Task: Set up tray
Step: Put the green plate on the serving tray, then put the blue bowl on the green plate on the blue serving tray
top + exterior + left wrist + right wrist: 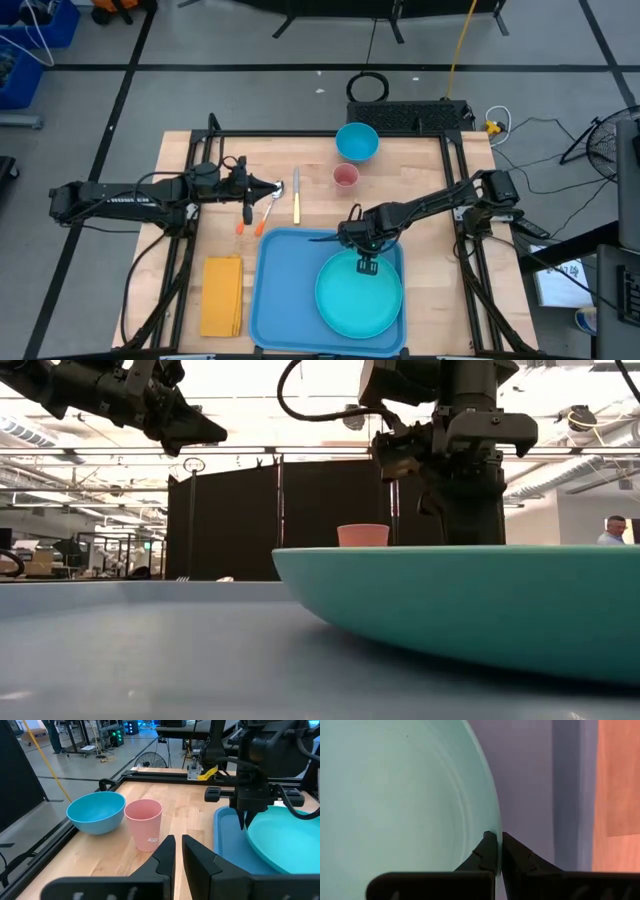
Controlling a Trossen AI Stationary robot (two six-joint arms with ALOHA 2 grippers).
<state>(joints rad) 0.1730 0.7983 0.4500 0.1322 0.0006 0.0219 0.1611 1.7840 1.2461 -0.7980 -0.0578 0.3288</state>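
Note:
The blue tray (275,290) lies flat at the table's near middle. The round teal plate (358,295) sits on the tray's right half. My right gripper (366,264) stands over the plate's far rim, pointing down and shut on it; the low view shows it (465,510) above the plate (480,600). My left gripper (278,186) hovers left of the tray's far edge, above the cutlery. Its fingers are shut on nothing in the left wrist view (178,852). My right gripper pinches the plate's far rim (492,827) between its two fingers, one inside the rim and one outside. The fingers (485,852) come from above, pointing down. The plate's underside rests on the tray (535,795).
A blue bowl (356,141) and a pink cup (345,177) stand at the far side of the table. A yellow-handled knife (296,195) and two orange-handled pieces of cutlery (268,212) lie beyond the tray. A folded yellow-orange napkin (222,295) lies left of the tray.

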